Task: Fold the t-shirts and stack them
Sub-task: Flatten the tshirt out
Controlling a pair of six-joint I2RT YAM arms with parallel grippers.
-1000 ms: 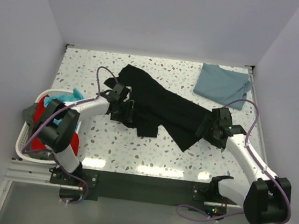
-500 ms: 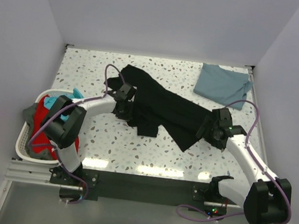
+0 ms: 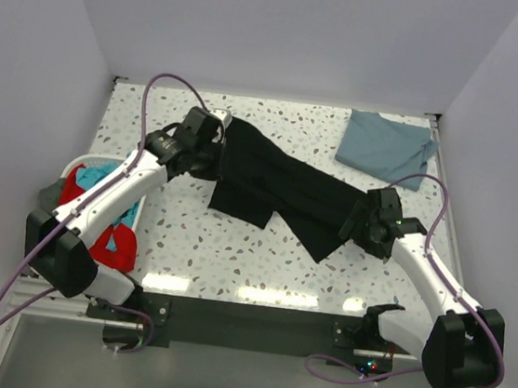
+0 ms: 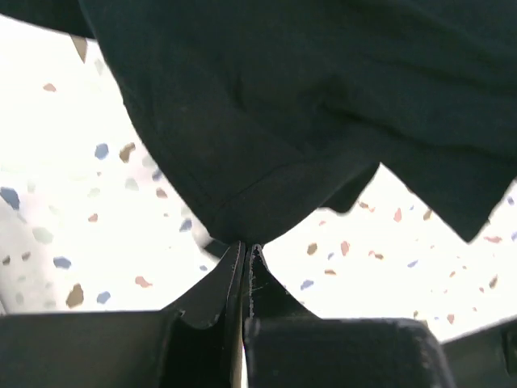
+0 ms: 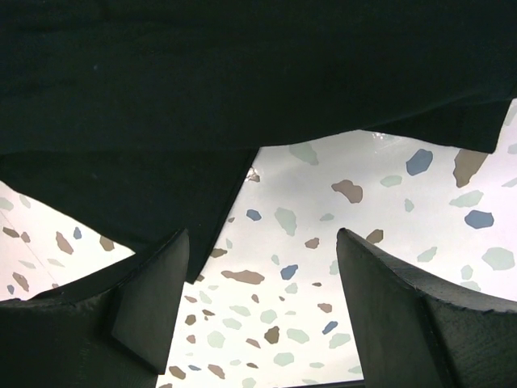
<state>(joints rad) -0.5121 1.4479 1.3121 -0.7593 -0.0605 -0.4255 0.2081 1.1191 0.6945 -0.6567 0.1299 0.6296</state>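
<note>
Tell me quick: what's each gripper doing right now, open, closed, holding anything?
Left gripper: closed, pinching an edge of the black t-shirt.
Right gripper: open, holding nothing; the black t-shirt lies just beyond its fingertips.

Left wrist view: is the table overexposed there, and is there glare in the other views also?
Left wrist: yes, the table is blown out almost to white and its speckles look faded, while the black t-shirt stays dark with only faint folds. Right wrist: the table is bright, but the speckles read clearly. Top external: glare streaks lie along the table's near edge.
</note>
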